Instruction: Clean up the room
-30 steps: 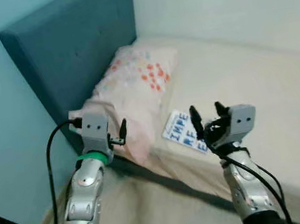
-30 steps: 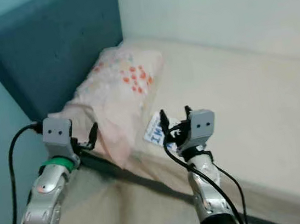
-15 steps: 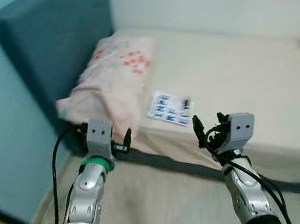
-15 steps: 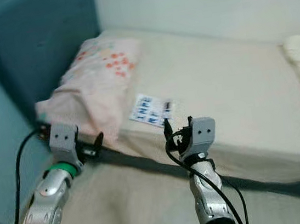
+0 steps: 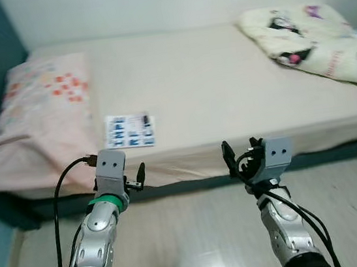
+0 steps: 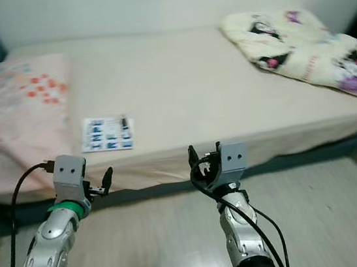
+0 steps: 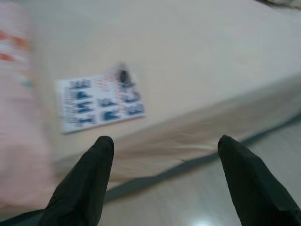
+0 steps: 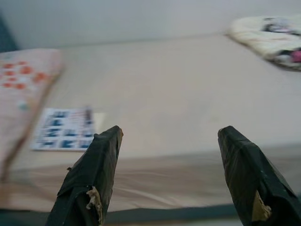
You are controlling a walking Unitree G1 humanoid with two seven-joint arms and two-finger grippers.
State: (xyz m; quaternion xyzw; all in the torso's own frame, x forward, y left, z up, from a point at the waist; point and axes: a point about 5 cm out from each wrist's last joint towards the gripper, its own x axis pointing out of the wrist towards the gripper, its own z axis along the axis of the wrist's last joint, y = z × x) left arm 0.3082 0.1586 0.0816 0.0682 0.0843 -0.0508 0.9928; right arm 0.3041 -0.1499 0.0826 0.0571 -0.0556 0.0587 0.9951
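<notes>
Two empty, wide-open grippers, left gripper (image 5: 134, 178) and right gripper (image 5: 240, 159), face the bed (image 5: 224, 81); turn right past the printed sheet (image 5: 129, 130), toward the blanket.

Ahead of both raised grippers lies the beige-sheeted bed (image 5: 223, 75). The blue-printed white sheet (image 5: 129, 130) sits just beyond the left gripper (image 5: 133, 177), pink dotted pillow (image 5: 37, 112) further left, cartoon-patterned cream blanket (image 5: 314, 36) beyond the right gripper (image 5: 240, 155), rightward.
</notes>
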